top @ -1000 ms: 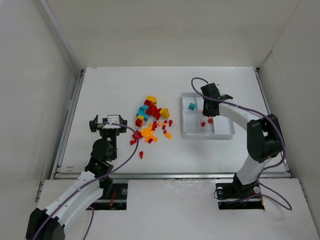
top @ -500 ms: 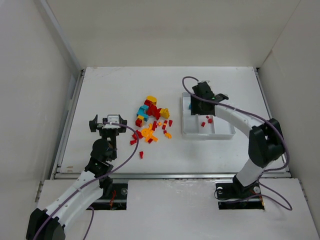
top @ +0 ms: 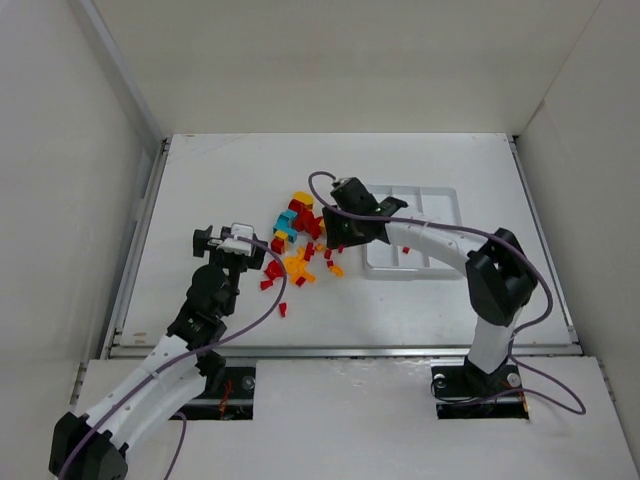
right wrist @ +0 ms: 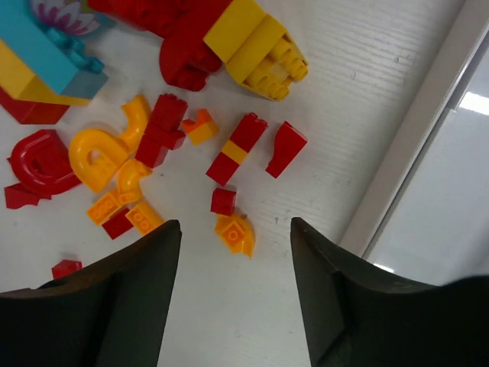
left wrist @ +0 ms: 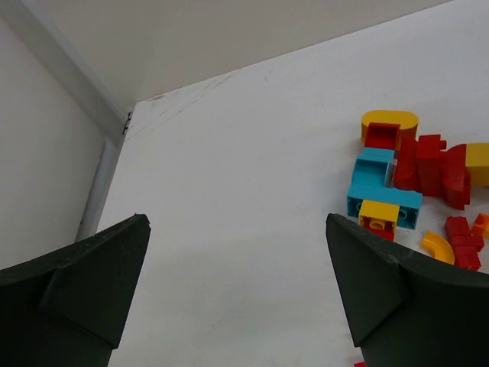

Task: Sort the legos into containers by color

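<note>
Overhead, the flat white tabletop [top: 200, 180] is bounded by upright white walls [top: 90, 200] on three sides. The loose pile of small red, orange-yellow and teal plastic legos [top: 300, 240] lies just right of the left gripper [top: 225, 238] and under the right gripper [top: 335, 238]. The white three-compartment plastic tray [top: 445, 205] sits just right of that gripper.

Left wrist view: tabletop [left wrist: 229, 191] runs ahead to the wall edge. Legos [left wrist: 397, 176] lie ahead-right. The left gripper [left wrist: 237, 306] stands fully spread, holding nothing.

Right wrist view: legos [right wrist: 183, 130] lie ahead-left of the right gripper [right wrist: 233, 260], with one orange piece on the table between its fingertips. The tray rim [right wrist: 412, 138] runs past the right finger. Jaws are partly spread, gripping nothing.
</note>
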Controlling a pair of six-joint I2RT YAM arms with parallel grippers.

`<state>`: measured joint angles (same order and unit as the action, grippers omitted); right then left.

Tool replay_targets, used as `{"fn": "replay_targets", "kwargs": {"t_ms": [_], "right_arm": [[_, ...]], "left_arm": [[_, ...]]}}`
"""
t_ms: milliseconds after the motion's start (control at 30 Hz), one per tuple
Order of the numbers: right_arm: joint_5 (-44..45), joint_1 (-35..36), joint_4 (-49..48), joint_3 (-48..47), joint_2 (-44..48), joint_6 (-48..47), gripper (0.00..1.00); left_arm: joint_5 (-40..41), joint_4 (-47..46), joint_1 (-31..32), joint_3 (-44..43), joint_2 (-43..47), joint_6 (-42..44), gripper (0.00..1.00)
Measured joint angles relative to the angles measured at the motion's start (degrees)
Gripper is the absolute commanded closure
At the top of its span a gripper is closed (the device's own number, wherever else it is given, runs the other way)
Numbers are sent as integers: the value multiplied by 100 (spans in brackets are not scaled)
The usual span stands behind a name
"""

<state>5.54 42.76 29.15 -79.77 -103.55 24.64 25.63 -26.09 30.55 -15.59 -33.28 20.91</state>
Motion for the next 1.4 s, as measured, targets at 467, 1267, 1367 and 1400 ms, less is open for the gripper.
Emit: {"fn": "replay_targets", "kwargs": {"t_ms": [467, 1267, 1367, 1400], "right_arm": [[706, -22, 297, -570, -977, 553, 52], [376, -407, -46, -605, -1482, 396, 62], [273, -407, -127, -732, -1582, 256, 73], [247, -407, -131, -791, -1620, 210, 76]], "left_arm": [[-170, 278, -24, -48, -31, -109, 0], [-299, 210, -557, 103, -192, -321, 0], [-310, 210, -584, 103, -197, -319, 0], [-321, 210, -595, 103, -197, -319, 0]]}}
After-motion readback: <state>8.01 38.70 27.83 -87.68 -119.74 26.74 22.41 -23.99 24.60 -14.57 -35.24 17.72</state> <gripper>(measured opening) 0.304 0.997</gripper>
